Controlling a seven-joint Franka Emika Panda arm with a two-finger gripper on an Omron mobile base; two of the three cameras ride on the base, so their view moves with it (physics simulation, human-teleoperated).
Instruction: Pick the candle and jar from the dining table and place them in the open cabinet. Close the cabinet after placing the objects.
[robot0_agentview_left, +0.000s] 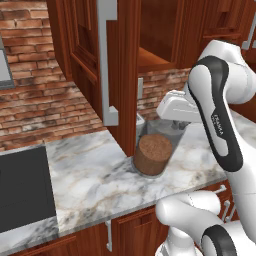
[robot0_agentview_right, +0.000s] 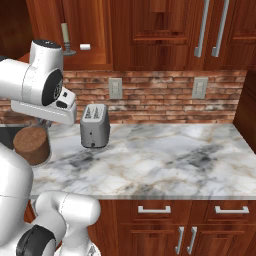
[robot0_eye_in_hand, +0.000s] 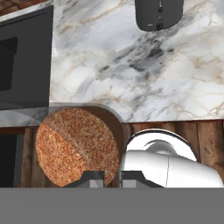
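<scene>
1. Below the open cabinet (robot0_agentview_left: 85, 50), above the front edge of the marble worktop (robot0_agentview_right: 165, 155): holding the jar (robot0_agentview_left: 152, 152), brown grains filling its lower half, glass wall reaching up to the gripper (robot0_eye_in_hand: 113, 177).
2. From the hand view, fingers drawn close with a slim gap, seemingly nipping the jar's glass wall at the rim, not spanning its whole width. Cannot make out the exact contact.
3. Already standing on the cabinet shelf: the candle (robot0_agentview_right: 64, 35), upright, near the left end, with a small white roll (robot0_agentview_right: 85, 47) just beside it.
4. Judged as mid-carry: lift to the shelf, release and door closing not yet done.
5. Risks from here:
   - Slipping. A rim pinch on smooth glass with a heavy filling could let the jar swing or drop onto the worktop, or past its edge to the floor.
   - Clipping the open door, which hangs just left of the jar in the left base view, if raised straight up without clearing it.
   - Catching the shelf's front lip if brought in too low.
   - Knocking over the candle if set down too far towards it.
   - Brushing the toaster (robot0_agentview_right: 95, 125), near on the right, on a wide swing.
</scene>
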